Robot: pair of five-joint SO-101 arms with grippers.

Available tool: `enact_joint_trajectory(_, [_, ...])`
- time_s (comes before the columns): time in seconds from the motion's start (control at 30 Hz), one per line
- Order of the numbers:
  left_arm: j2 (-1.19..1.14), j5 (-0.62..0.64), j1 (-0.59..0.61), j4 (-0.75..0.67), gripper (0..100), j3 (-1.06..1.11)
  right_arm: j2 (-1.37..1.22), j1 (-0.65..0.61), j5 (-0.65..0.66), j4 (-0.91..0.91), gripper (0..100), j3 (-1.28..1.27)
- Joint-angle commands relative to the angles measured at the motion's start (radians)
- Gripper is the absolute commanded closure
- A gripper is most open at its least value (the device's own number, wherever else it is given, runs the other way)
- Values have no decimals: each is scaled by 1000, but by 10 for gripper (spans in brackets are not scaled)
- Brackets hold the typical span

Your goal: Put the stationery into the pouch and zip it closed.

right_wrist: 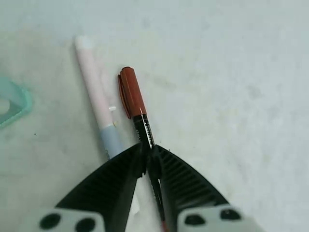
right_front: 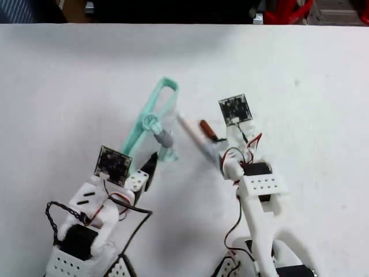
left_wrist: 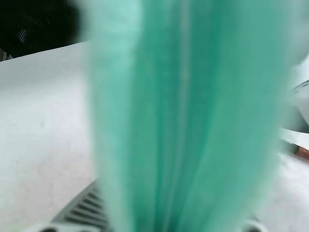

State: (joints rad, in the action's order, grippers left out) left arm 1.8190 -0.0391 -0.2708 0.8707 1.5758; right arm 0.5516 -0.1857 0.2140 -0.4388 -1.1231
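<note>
The teal pouch [right_front: 151, 118] stands on edge on the white table, and my left gripper [right_front: 151, 166] is shut on its near end. In the left wrist view the pouch [left_wrist: 188, 111] rises right in front of the camera, with a ridged grey finger [left_wrist: 79, 210] at its base. A small grey piece [right_front: 165, 137] hangs at the pouch's side. My right gripper [right_wrist: 147, 157] is shut on the black barrel of a brown-capped pen [right_wrist: 131, 94] lying on the table. A white pen [right_wrist: 96, 92] lies right beside it. From above, the brown-capped pen [right_front: 207, 130] and white pen [right_front: 193, 135] lie just right of the pouch.
The white table [right_front: 69, 86] has open room to the left, right and behind the pouch. Dark and red things [right_front: 285, 10] stand beyond the far edge. Both arm bases and their cables [right_front: 86, 222] fill the near edge.
</note>
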Motion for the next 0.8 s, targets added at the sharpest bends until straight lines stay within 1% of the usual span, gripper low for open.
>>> enact_joint_trajectory(0.0, [5, -2, -13, -23, 842, -5, 2, -7, -9, 21, 981, 6])
enact_joint_trajectory(0.77, [5, -3, -13, -35, 843, -3, 2, -7, -9, 22, 981, 6])
